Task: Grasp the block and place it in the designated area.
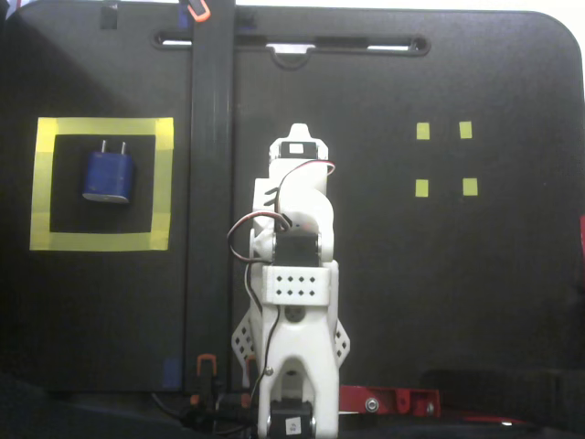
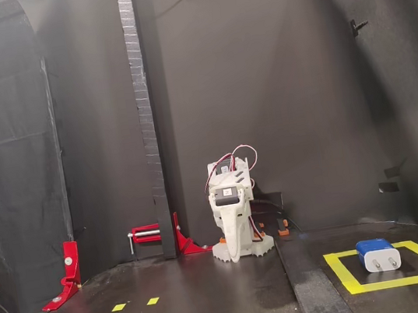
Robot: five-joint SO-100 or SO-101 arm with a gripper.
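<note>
Block (image 1: 109,176) lies inside the designated area (image 1: 164,183) by the worktop's left edge in a fixed view — job looks done. Arm folded at the near edge; jaws — can't tell.

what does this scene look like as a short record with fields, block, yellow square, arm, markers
block: dark-blue adapter, lying flat inside the square, prongs toward the top edge in the top-down fixed view
designated area: yellow tape square with black inside, on the left in that view
block vs tape: apart, not overlapping the tape
arm: white arm folded at table centre, away from the block
end effector: pointing down at the base, holding nothing; open or shut cannot be told
small markers: four yellow squares, nothing on them
</note>
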